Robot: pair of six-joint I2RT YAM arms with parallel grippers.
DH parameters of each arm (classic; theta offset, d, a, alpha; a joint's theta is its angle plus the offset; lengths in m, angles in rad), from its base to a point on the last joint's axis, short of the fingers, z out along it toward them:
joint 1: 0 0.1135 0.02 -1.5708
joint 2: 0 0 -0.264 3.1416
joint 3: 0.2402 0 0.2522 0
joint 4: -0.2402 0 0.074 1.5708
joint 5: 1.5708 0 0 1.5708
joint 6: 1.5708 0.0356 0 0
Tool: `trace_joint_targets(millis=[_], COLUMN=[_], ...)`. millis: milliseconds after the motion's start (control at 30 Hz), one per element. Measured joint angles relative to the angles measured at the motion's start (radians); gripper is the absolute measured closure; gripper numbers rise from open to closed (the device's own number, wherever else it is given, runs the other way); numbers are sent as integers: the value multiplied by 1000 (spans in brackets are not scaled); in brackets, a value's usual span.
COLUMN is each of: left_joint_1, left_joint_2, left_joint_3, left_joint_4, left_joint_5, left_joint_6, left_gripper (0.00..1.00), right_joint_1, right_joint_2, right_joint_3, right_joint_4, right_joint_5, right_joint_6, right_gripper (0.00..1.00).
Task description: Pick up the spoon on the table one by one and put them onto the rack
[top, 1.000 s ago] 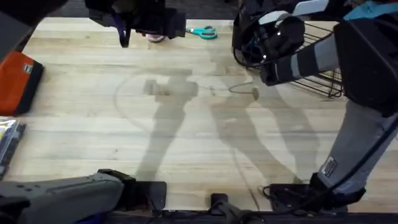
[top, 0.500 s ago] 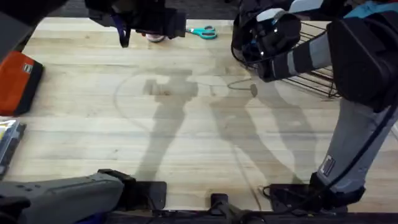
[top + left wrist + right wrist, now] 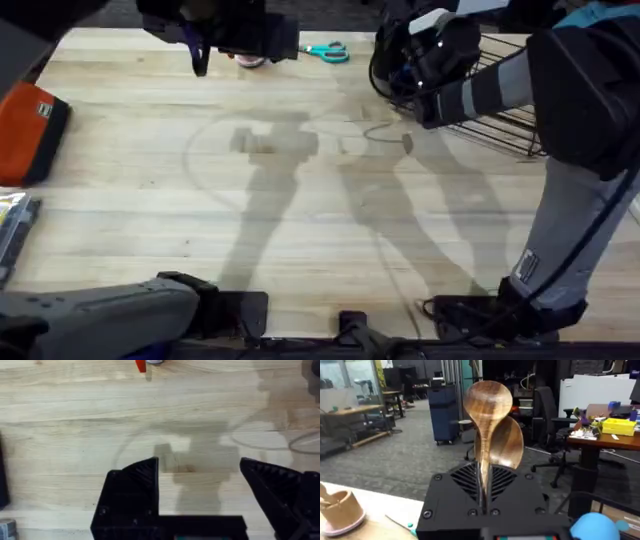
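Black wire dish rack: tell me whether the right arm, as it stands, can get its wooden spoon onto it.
Probably yes. The right gripper is shut on the light-brown wooden spoon, bowl pointing away from it, and in the overhead view it is out of sight past the top edge, with the black wire dish rack close by the right arm.

spoon (image 3: 490, 415) handle hidden between the right fingers (image 3: 520, 495); rack (image 3: 505, 100) partly hidden behind the right arm

The right arm (image 3: 560, 200) has grey links with black joints and a small label near its base. The left gripper (image 3: 200, 490) has black ribbed fingers (the body shows small screws).
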Motion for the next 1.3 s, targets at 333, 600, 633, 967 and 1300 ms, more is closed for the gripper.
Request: trace_joint_targets(millis=[333,600,633,967,1300], left_joint_1=[0,0,0,0,0], left_joint_2=[0,0,0,0,0], left_joint_3=[0,0,0,0,0], left_joint_4=[0,-1,-1,-2,-2], left_joint_5=[0,0,0,0,0], left_joint_6=[0,0,0,0,0], left_gripper=[7,8,7,8,7], right_joint_1=[0,0,0,0,0], right_joint_2=[22,22,22,22,22], right_joint_3=[3,3,3,3,-3], right_joint_4=[-8,-9,-9,-10,-13], right_joint_5=[0,0,0,0,0], right_joint_6=[-17,-19,-22,-44,-44], right_gripper=[965,965,965,971,972])
